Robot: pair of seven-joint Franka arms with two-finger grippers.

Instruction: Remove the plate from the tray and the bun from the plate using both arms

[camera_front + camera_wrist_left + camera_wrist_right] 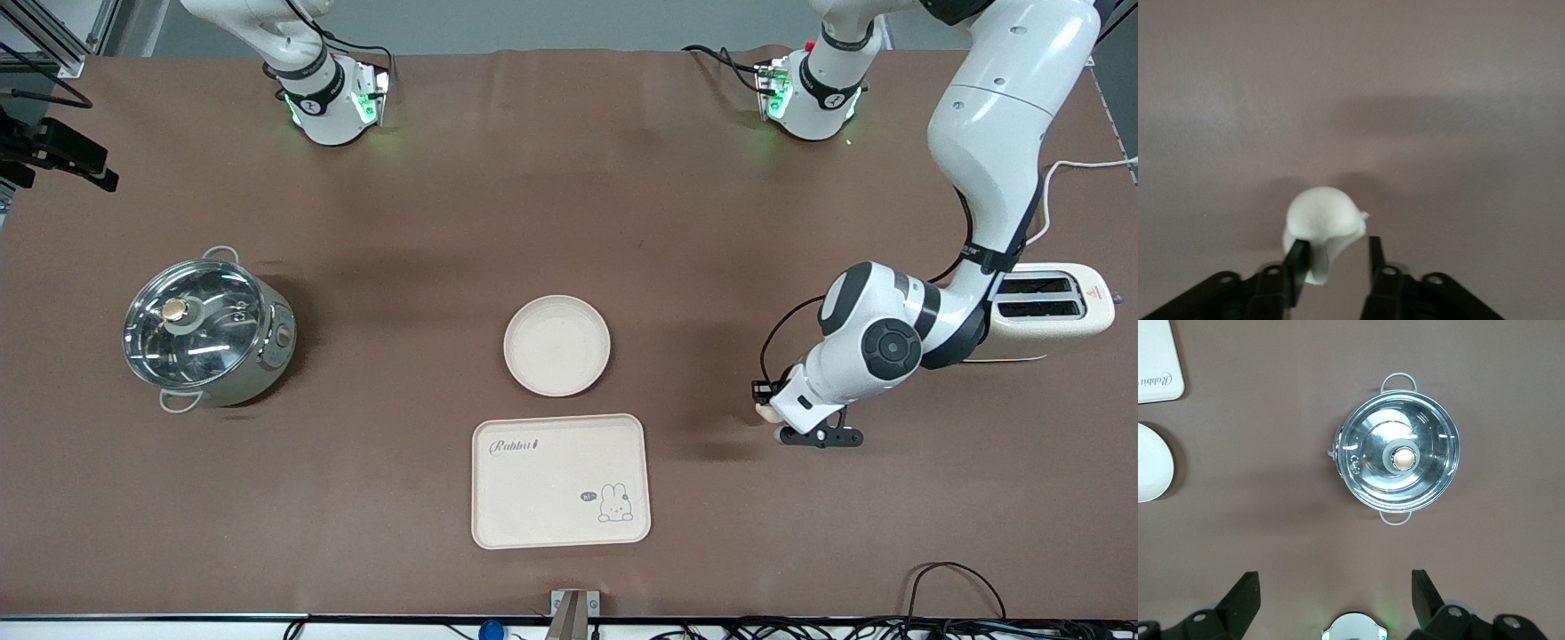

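We find the left tool releasing the bun low over bare worktop toward the left arm's end, beside the toaster. The plate rests mid-worktop, just beside the rabbit tray. The right tool hangs spread above the lidded pot, its arm waiting.

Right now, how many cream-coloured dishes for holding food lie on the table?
2. The round plate sits mid-table; the rectangular rabbit tray lies beside it, nearer the front camera. Neither holds anything, and no others show.
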